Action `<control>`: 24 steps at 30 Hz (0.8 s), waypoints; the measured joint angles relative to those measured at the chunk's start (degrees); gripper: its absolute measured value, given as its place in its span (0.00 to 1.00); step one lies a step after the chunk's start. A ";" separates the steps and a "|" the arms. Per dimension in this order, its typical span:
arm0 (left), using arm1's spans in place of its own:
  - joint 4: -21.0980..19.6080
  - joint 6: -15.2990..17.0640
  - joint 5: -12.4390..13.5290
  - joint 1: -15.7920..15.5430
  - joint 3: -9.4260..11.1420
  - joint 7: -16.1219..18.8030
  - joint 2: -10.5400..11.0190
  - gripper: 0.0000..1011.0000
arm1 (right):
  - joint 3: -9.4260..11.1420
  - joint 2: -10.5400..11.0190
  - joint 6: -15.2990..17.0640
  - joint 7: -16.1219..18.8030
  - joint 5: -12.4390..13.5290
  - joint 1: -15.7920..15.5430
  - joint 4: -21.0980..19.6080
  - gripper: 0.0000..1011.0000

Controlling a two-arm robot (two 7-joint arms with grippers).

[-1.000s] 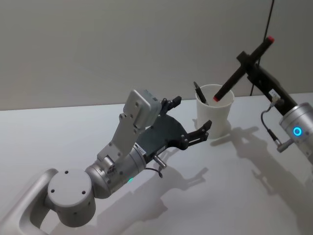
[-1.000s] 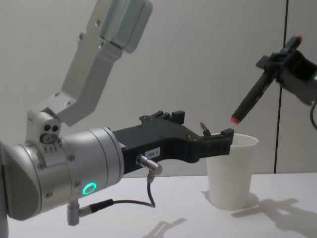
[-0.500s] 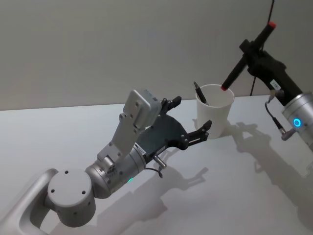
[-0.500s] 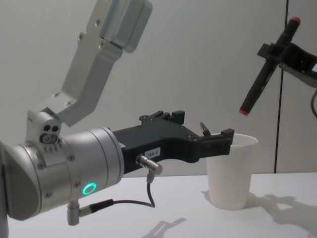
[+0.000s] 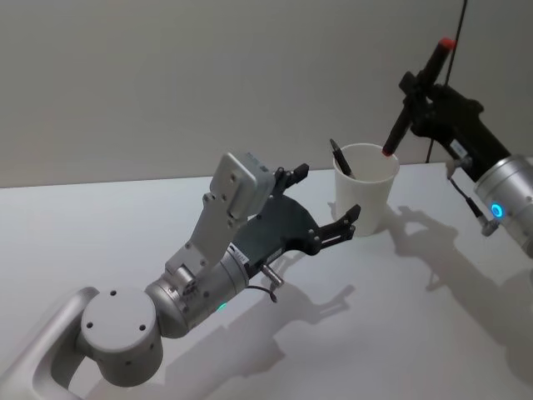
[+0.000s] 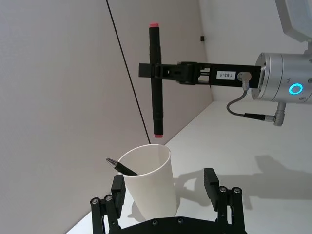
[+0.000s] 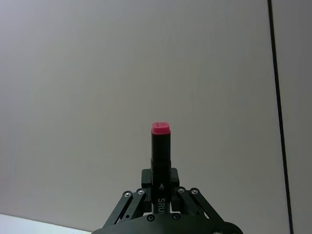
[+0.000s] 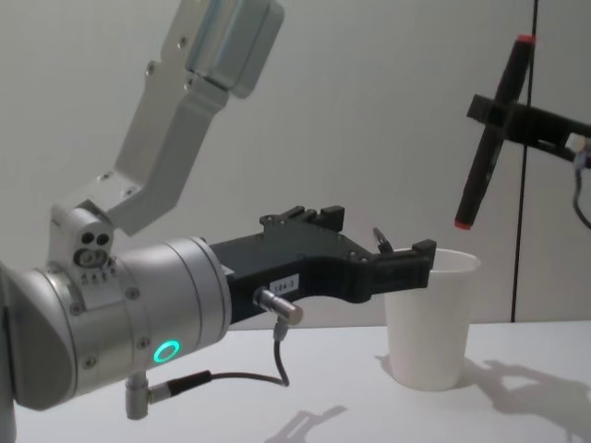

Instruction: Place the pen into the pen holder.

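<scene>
A black pen (image 5: 419, 90) with red ends is clamped at mid-length in my right gripper (image 5: 414, 88), which is shut on it. The pen stands nearly upright, its lower red tip hanging just above the far-right rim of the pen holder (image 5: 365, 198), a white paper cup. From the chest, the pen (image 8: 491, 134) hovers above the cup (image 8: 429, 323). The left wrist view shows the pen (image 6: 155, 97) over the cup (image 6: 148, 183). My left gripper (image 5: 329, 200) is open just left of the cup, its fingers on either side of the cup's near face.
Another dark pen (image 5: 340, 158) leans inside the cup against its left rim. The white tabletop (image 5: 400, 333) stretches around the cup. A black cable (image 5: 462, 17) runs down the wall behind my right arm.
My right gripper has risen and swung the pen from a steep slant to nearly upright. The lower tip has shifted right, toward the cup's far-right rim. The left arm has not moved.
</scene>
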 joint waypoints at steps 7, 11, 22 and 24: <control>0.00 0.00 0.00 0.00 0.00 0.00 0.00 0.99 | -0.73 -0.13 -0.48 -0.42 -5.63 0.25 0.95 0.19; 0.00 0.00 0.00 0.00 0.00 0.00 0.00 0.99 | -1.24 -0.42 -0.74 -0.74 -9.07 0.54 2.06 0.19; 0.00 0.00 0.00 0.00 0.00 0.00 0.00 0.99 | -2.27 -1.53 -2.09 -1.43 -14.53 1.79 5.68 0.19; 0.00 0.00 0.00 0.00 0.00 0.00 0.00 0.99 | -2.52 -1.97 -2.60 -1.51 -15.35 2.25 6.77 0.19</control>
